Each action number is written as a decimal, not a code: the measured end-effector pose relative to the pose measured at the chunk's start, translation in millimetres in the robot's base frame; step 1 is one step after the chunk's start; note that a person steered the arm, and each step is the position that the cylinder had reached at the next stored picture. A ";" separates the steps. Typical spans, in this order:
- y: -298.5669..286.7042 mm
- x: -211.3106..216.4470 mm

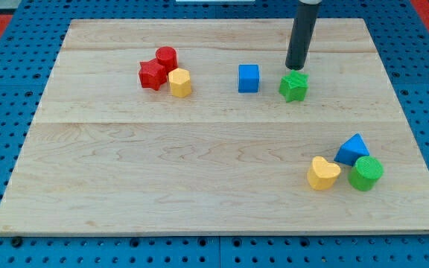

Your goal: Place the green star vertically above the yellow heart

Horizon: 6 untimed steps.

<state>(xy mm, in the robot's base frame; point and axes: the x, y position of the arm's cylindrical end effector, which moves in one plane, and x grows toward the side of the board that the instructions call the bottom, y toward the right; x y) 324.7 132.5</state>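
1. Green star [294,86] is the block the task concerns; it lies in the upper right part of the wooden board [199,179], well apart from the yellow heart [322,173], which sits near the view's bottom right.
2. Nearest the view's bottom, the yellow heart touches or almost touches a green cylinder [366,173] on its right, and a blue triangular block [353,150] stands just above and between the two.
3. Farther up, at about the star's height, a blue cube [249,78] rests just to the star's left, apart from it.
4. On the view's left a cluster holds a yellow hexagonal block [180,83], a red star-like block [153,75] and a red cylinder [167,57], all pressed close together.
5. The rod's tip [296,68] stands just above the green star's upper edge, touching it or nearly so; which of the two cannot be told.
6. The arm carries no pincer, so nothing is grasped or released; it ends only in the dark rod.
7. No brand, label or writing can be read anywhere on the board or the blue pegboard [6,67] around it.
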 end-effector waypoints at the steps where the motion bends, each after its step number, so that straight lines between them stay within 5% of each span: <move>1: -8.8 9.1; 6: 18.8 68.7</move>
